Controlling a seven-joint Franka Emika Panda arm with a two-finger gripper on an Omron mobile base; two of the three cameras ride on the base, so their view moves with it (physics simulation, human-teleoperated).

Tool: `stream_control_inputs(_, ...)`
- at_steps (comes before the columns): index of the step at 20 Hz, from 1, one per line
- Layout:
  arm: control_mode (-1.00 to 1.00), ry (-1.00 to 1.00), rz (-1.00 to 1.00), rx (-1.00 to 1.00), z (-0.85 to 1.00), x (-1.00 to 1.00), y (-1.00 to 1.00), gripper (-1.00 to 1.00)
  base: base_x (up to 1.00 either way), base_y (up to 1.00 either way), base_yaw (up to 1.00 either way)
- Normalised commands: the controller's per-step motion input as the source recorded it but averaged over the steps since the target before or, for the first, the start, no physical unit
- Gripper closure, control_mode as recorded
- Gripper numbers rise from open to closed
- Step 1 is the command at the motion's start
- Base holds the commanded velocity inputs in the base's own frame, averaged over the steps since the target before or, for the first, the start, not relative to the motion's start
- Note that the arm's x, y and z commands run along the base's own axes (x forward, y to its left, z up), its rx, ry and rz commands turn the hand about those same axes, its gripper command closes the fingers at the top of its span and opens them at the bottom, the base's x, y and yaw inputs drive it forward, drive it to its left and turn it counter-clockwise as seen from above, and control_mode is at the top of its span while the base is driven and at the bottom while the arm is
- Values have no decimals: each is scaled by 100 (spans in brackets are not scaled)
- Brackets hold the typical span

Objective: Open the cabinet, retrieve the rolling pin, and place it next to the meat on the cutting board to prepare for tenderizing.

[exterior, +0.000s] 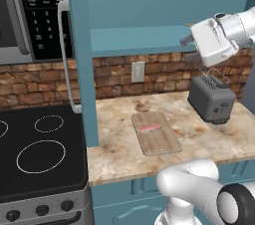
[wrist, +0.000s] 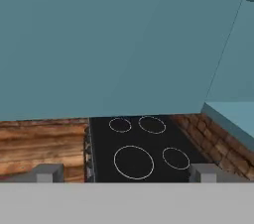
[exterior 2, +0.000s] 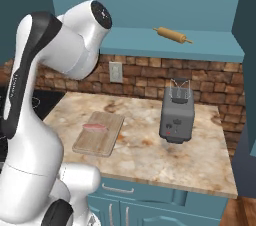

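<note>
We see the rolling pin (exterior 2: 171, 34) lying on the open cabinet's (exterior 2: 150, 0) shelf (exterior 2: 210, 47), light, rigid, smooth and prone to roll, so our empty, wide-open end effector (wrist: 126, 173) should probably pinch its thick middle, not a thin handle.

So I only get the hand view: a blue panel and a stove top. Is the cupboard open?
Observer: Yes. The cabinet doors stand open, and the rolling pin lies on its shelf.
Operator: Where's the meat?
Observer: The meat lies on the cutting board, on the counter left of the toaster.
Operator: Is the hand holding anything?
Observer: No. The gripper is open and empty, up at shelf height above the toaster.
</note>
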Motion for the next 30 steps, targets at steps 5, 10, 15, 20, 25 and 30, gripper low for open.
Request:
stream_control_inputs(5,-100,-11,-24,-2,2,0,-74,-100,0,0,0)
stream_control_inputs(10,-100,-10,-23,-2,0,9,-73,-100,0,0,0)
stream_control_inputs(15,-100,-9,-22,-4,0,35,-67,-100,0,0,0)
stream_control_inputs(20,-100,-5,-19,-4,0,49,-63,-100,0,0,0)
stream_control_inputs(25,-100,-1,-17,-2,0,52,-61,-100,0,0,0)
stream_control_inputs(30,-100,0,-10,0,0,57,-58,-100,0,0,0)
